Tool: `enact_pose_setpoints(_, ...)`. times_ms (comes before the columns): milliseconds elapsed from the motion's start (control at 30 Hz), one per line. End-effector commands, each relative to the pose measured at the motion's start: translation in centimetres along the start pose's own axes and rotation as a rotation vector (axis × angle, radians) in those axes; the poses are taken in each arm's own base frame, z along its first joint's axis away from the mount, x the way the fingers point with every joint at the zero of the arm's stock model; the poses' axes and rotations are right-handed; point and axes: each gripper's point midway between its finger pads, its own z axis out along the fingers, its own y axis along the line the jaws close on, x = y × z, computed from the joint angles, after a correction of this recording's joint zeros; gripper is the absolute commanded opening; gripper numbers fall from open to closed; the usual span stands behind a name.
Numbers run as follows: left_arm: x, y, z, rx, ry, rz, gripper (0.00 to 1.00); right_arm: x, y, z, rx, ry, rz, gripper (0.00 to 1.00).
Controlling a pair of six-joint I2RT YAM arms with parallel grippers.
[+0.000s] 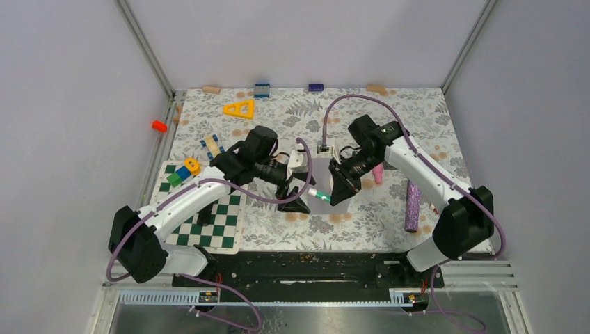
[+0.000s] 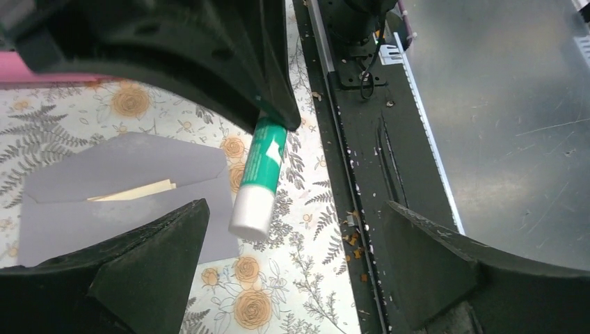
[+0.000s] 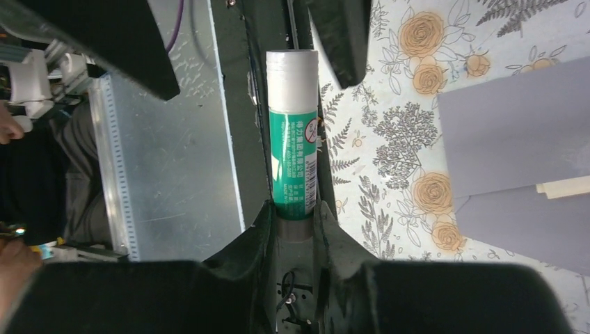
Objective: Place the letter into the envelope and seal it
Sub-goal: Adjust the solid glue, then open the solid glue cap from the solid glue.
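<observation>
Right hand high above envelope

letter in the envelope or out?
In, nearly all: only a thin tan strip of the letter shows at the envelope mouth, in both wrist views.

You had plain pale grey walls around your bench, floral-clothed and evenly lit, aluminium posts at the back corners, a metal sheet along the near edge.

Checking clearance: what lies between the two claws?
A green glue stick, gripped by the right claw, its white end pointing toward the open left claw. The right wrist view shows it best.
</observation>
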Motion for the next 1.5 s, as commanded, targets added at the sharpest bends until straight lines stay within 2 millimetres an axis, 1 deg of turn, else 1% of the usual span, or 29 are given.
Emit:
enact_pose_setpoints(0,-1.7,0.8,-0.1,-0.05,0.036,0.136,0.99,-0.7,0.9,0.1,-0.079,0.006,0.077,0.0)
enact_pose_setpoints(100,-1.4,1.1,0.7,-0.08,0.102,0.182,0.99,-0.8,1.1,0.3,-0.124,0.021,0.128,0.0)
enact_pose_setpoints(267,-0.4,1.4,1.8,-0.102,0.177,0.207,0.96,-1.2,1.5,0.4,-0.18,0.022,0.186,0.0)
enact_pose_setpoints(433,0.6,1.4,2.5,-0.108,0.22,0.225,0.88,-1.4,1.4,0.5,-0.204,0.022,0.235,0.0)
enact_pose_setpoints(700,0.6,1.1,3.1,-0.091,0.219,0.215,0.64,-1.4,1.2,0.6,-0.229,0.033,0.273,0.0)
enact_pose_setpoints(767,0.7,1.0,3.2,-0.081,0.217,0.213,0.56,-1.4,1.1,0.6,-0.229,0.033,0.277,0.0)
enact_pose_setpoints(833,0.8,0.7,3.4,-0.066,0.218,0.207,0.46,-1.4,1.1,0.6,-0.231,0.032,0.281,0.0)
enact_pose_setpoints(900,0.9,0.6,3.5,-0.057,0.219,0.204,0.4,-1.4,1.0,0.6,-0.23,0.033,0.284,0.0)
enact_pose_setpoints(1067,0.9,0.4,3.7,-0.046,0.215,0.192,0.27,-1.3,0.7,0.6,-0.228,0.033,0.294,0.01)
enact_pose_setpoints(1167,0.9,0.2,3.8,-0.04,0.213,0.185,0.22,-1.5,0.6,0.5,-0.226,0.027,0.294,0.09)
enact_pose_setpoints(1200,1.0,0.1,3.9,-0.036,0.213,0.18,0.21,-1.6,0.6,0.4,-0.226,0.023,0.292,0.14)
enact_pose_setpoints(1333,1.1,0.1,4.1,-0.039,0.2,0.154,0.2,-1.7,0.5,-0.1,-0.211,0.007,0.28,0.41)
enact_pose_setpoints(1467,1.0,0.3,4.2,-0.05,0.166,0.102,0.19,-1.9,0.0,-1.3,-0.155,-0.043,0.224,0.59)
